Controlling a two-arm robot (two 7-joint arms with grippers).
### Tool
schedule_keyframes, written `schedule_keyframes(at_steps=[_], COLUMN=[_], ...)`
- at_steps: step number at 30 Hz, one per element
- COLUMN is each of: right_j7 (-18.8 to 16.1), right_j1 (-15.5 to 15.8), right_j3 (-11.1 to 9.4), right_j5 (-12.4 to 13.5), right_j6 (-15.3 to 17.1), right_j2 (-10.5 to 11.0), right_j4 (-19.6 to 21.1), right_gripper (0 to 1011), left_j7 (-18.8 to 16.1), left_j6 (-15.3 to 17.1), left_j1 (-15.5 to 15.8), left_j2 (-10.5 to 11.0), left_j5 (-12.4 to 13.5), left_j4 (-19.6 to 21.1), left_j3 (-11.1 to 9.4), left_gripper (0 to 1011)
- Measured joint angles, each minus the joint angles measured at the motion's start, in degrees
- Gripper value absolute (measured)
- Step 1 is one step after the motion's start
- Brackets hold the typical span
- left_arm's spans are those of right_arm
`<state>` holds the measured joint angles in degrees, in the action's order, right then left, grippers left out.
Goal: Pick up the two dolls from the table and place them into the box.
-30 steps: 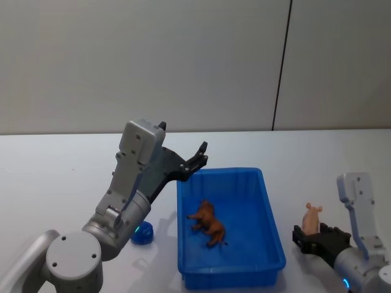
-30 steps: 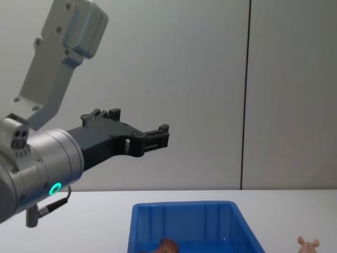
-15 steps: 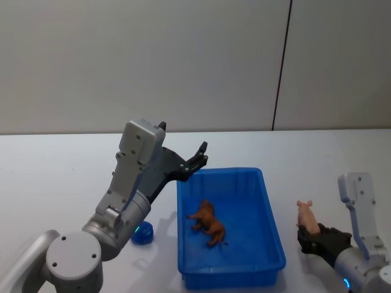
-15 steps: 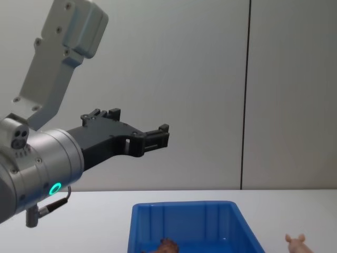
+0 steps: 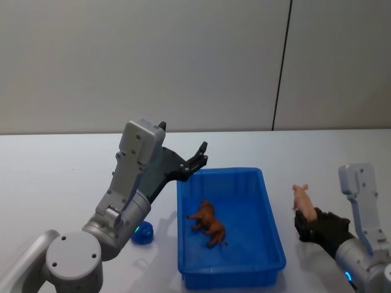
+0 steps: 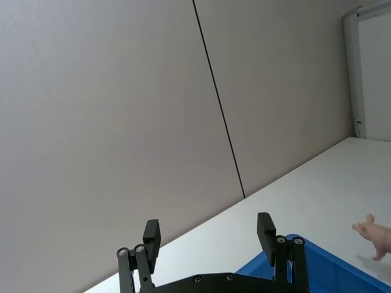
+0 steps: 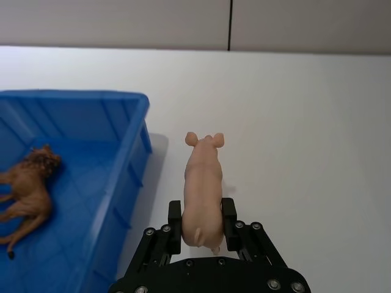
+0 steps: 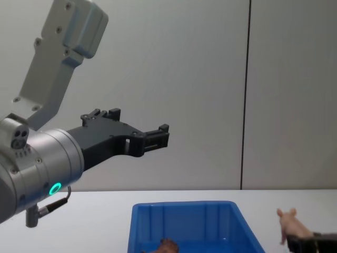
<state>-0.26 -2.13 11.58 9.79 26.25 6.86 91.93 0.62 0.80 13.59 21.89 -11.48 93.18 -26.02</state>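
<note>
A dark brown doll (image 5: pixel 208 223) lies on the floor of the blue box (image 5: pixel 269 210), also visible as the brown doll (image 7: pixel 27 192) inside the box (image 7: pixel 131 140). My right gripper (image 7: pixel 203 229) is shut on the pale pink pig-shaped doll (image 7: pixel 203 183), held above the white table (image 7: pixel 305 122) just right of the box. The pink doll (image 5: pixel 302 201) and right gripper (image 5: pixel 307 221) sit close to the box's right wall. My left gripper (image 5: pixel 200 156) hangs open and empty above the box's far left corner; its fingers (image 6: pixel 266 229) are spread wide.
A small blue round object (image 5: pixel 142 234) lies on the table left of the box, beside my left arm. A grey wall with a dark vertical seam (image 5: pixel 281 67) stands behind the table.
My right gripper has closed on the pink doll. The left arm and the brown doll have not moved.
</note>
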Motion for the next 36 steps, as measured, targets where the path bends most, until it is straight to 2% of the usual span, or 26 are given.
schedule_keyframes(at_steps=[12, 19, 26, 32, 34, 36], right_j7=[-7.2, -11.9, -16.5, -21.2, -21.6, -23.0], right_j1=[0.1, -0.6, -1.7, -3.9, -4.2, -5.3], right_j3=[0.6, 1.0, 1.5, 2.3, 2.4, 2.8], right_j5=[-2.2, -2.3, -1.6, -0.9, -0.9, -1.0], right_j6=[-6.3, -7.9, -7.5, -4.0, -3.5, -1.2], right_j2=[1.0, 1.2, 1.0, 0.3, 0.2, -0.4], right_j4=[3.5, 4.9, 5.6, 5.5, 5.4, 4.8], right_gripper=[371, 371, 371, 371, 371, 372], left_j7=[0.0, 0.0, 0.0, 0.0, 0.0, 0.0], left_j6=[0.0, 0.0, 0.0, 0.0, 0.0, 0.0], left_j1=[0.0, 0.0, 0.0, 0.0, 0.0, 0.0], left_j2=[0.0, 0.0, 0.0, 0.0, 0.0, 0.0], left_j5=[0.0, 0.0, 0.0, 0.0, 0.0, 0.0], left_j4=[0.0, 0.0, 0.0, 0.0, 0.0, 0.0], left_j3=[0.0, 0.0, 0.0, 0.0, 0.0, 0.0], left_gripper=[1001, 1001, 1001, 1001, 1001, 1001])
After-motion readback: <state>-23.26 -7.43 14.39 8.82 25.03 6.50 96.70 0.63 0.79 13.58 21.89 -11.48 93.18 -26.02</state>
